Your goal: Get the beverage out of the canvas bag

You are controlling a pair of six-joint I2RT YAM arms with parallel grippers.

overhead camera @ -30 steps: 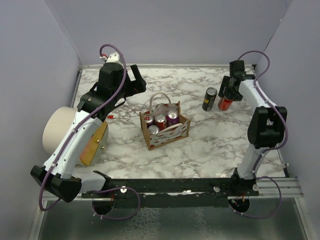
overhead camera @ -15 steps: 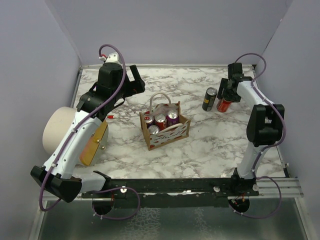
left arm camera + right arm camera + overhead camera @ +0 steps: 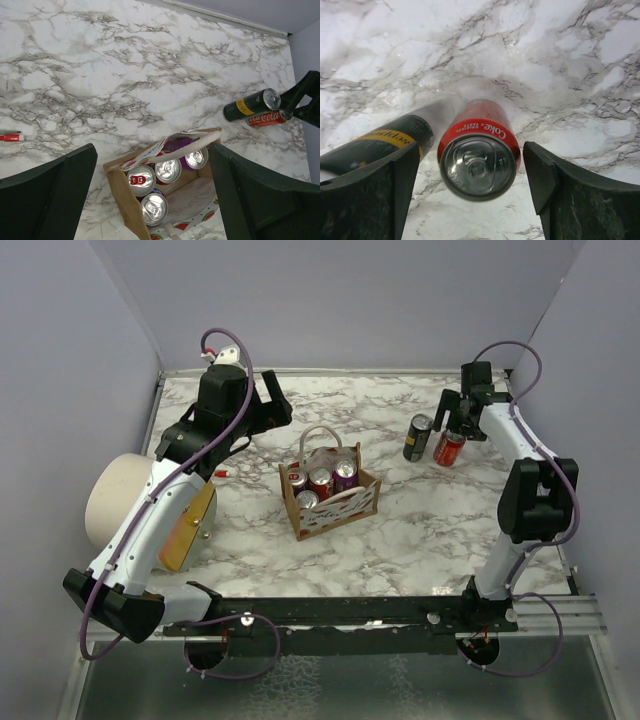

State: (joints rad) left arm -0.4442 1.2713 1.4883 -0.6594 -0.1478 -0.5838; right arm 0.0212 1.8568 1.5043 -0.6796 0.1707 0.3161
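Left hand [image 3: 272, 408] and right hand [image 3: 470, 170] both hang, jaws apart.

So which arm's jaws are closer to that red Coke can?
Right. Its jaws sit open on either side of the red Coke can. The left arm's jaws are far off, on the other side of the canvas bag.

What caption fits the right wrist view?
Right gripper open over an upright red Coke can, dark can beside it, on marble table.
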